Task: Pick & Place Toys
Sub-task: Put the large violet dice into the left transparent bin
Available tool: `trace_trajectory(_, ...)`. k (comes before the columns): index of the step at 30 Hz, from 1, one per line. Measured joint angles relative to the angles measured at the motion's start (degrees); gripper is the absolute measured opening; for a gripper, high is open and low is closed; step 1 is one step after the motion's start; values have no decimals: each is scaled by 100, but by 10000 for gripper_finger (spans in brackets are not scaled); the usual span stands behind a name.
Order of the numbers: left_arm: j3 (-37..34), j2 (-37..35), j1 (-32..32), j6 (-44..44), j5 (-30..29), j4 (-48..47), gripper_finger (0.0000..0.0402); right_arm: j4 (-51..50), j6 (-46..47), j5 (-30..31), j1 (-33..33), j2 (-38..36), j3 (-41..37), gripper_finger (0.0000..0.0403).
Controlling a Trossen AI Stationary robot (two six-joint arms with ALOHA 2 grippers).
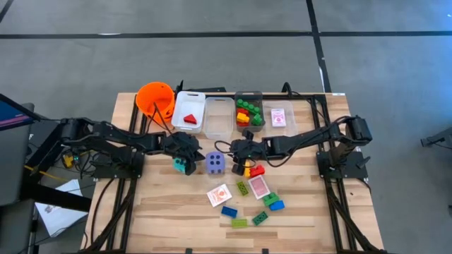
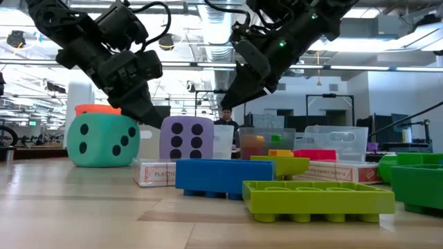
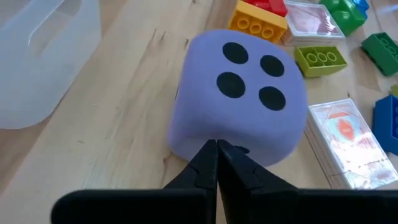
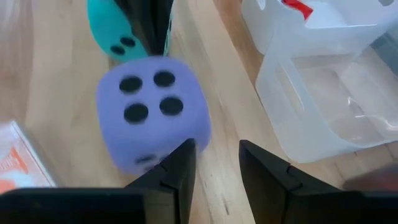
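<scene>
Purple die [image 1: 215, 163] sits between clenched left tool [image 3: 217, 163] and parted, empty right tool [image 4: 216, 163].

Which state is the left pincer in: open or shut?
Shut: the left pincer's two dark fingers meet with no gap, empty, just before the purple die.

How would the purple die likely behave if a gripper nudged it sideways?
The purple die looks matte and round-edged, possibly foam, so probably light. Resting flat on the bare wooden table, it would likely slide or tumble one face rather than keep rolling.
</scene>
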Motion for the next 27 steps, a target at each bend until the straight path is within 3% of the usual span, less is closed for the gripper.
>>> trace_trajectory(5,0,-2,0,13,0,15,0,-222,-233,28,367,-121,-2,118)
trace_trajectory(12,0,-4,0,22,-7,202,0,-637,-376,1261,1149,-530,0,118)
trace_trajectory(16,0,-7,0,372,-46,505,0,-350,-69,1339,1399,-645,-295,118)
trace_trajectory(20,1,-9,0,991,-51,999,0,1131,-17,863,1239,-586,-1114,118)
trace_trajectory(27,4,-9,223,2562,-87,2078,0,5606,-441,-1154,43,-180,-2828,120)
